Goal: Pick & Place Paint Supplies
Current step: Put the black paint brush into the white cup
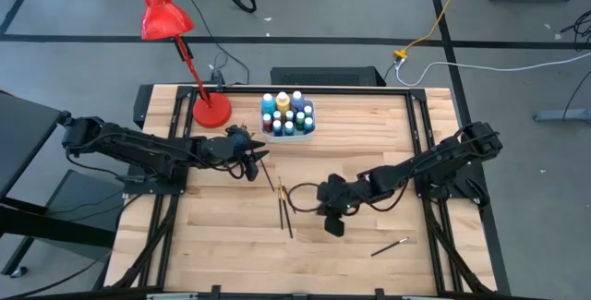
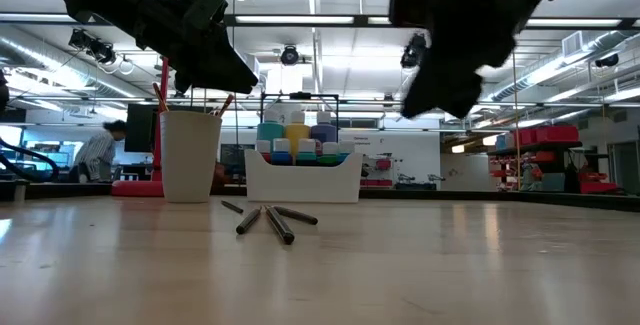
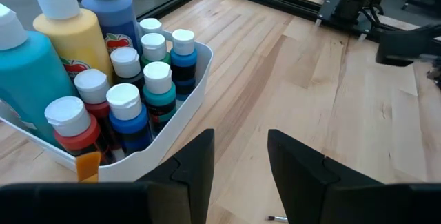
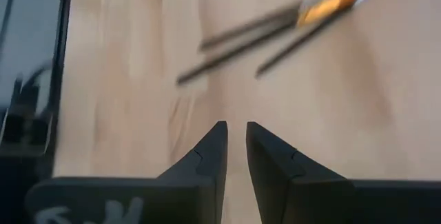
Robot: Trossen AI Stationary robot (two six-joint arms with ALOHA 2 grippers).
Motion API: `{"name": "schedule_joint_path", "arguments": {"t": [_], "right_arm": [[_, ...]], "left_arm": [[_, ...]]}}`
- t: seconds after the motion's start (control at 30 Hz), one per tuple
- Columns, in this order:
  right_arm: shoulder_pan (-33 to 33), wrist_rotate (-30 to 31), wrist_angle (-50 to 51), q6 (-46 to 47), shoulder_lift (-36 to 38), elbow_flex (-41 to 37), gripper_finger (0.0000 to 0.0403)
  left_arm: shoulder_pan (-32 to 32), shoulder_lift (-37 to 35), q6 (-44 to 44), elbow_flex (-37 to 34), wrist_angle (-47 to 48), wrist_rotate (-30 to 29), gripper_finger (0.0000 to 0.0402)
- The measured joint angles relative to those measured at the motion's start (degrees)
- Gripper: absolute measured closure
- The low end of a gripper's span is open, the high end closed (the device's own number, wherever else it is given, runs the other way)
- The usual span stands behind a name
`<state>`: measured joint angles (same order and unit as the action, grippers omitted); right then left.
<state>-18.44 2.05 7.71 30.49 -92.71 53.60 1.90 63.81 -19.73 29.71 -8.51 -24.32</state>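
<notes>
High view tells me the bottles [image 1: 287, 115] sit packed in the white tray [image 1: 308, 132], while brushes [image 1: 284, 203] lie loose near it, so I judge those remain; left gripper [image 1: 256, 161] hovers empty, part-open, right gripper [image 1: 333, 223] narrowly parted, empty.

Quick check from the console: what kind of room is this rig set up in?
Probably a robotics lab or workshop. The low view shows strip ceiling lights, red storage bins on shelving and a person at a workstation. The high view shows a grey floor with a loose yellow cable beyond the wooden table.
</notes>
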Motion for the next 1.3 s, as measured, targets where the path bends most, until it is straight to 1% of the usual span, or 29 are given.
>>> {"name": "schedule_joint_path", "arguments": {"t": [0.07, 0.23, 0.37, 0.4, 0.47, 0.5, 0.53, 0.57, 0.63, 0.7, 0.83, 0.97, 1.07, 1.2, 1.3], "right_arm": [[-1.1, -4.7, 3.5, -1.0, 0.0, 0.0, 0.0344], [-4.9, -18.9, 11.7, -2.6, 0.0, 0.0, 0.0344], [-9.2, -24.9, 17.6, -5.7, 0.0, 0.0, 0.0344], [-10.5, -25.6, 18.2, -6.4, 0.0, -0.2, 0.0344], [-12.4, -25.8, 17.6, -9.8, 0.0, -0.6, 0.0344], [-12.9, -25.6, 16.9, -13.1, 0.0, -0.7, 0.0344], [-13.1, -24.3, 16.6, -15.9, 0.0, -0.7, 0.0344], [-13.2, -22.2, 16.7, -15.9, 0.0, -0.8, 0.0344], [-13.2, -18.6, 18.2, -12.2, 0.2, -0.8, 0.0344], [-13.3, -16.5, 21.4, -9.0, 0.7, -0.8, 0.0344], [-15.0, -16.1, 32.1, -6.3, 0.9, -0.8, 0.0337], [-17.7, -16.0, 40.1, -3.3, 0.9, -0.8, 0.0310], [-20.6, -14.1, 42.5, 0.4, 0.9, -0.8, 0.0280], [-24.8, -11.2, 43.3, 5.9, 0.9, -2.4, 0.0248], [-27.3, -13.3, 43.0, 10.3, 0.9, -4.6, 0.0237]], "left_arm": [[0.0, 0.0, 0.0, 0.0, 0.0, 0.0, 0.0255], [0.0, 0.0, 0.0, 0.0, 0.0, 0.0, 0.0255], [0.0, 0.0, 0.0, 0.0, 0.0, 0.0, 0.0255], [0.0, 0.0, 0.2, 0.0, 0.0, 0.0, 0.0255], [0.0, 0.0, 2.8, 0.0, -0.2, -0.8, 0.0255], [0.0, 0.0, 5.0, 0.0, -0.4, -1.4, 0.0255], [0.0, 0.0, 7.7, 0.0, -0.5, -2.2, 0.0255], [0.0, 0.0, 10.2, 0.0, -0.5, -2.9, 0.0255], [0.0, 0.0, 14.3, 0.0, -0.5, -3.1, 0.0255], [0.0, 0.0, 16.4, 0.0, -0.8, -3.1, 0.0255], [0.0, 0.0, 16.3, 0.0, -4.5, -2.9, 0.0255], [0.0, 0.0, 14.2, 0.0, -8.7, -2.8, 0.0255], [0.0, 0.0, 14.0, 0.0, -11.0, -2.8, 0.0255], [0.1, 0.0, 13.9, 0.0, -14.1, -0.2, 0.0255], [0.1, 0.0, 13.9, 0.0, -16.2, 1.9, 0.0255]]}}
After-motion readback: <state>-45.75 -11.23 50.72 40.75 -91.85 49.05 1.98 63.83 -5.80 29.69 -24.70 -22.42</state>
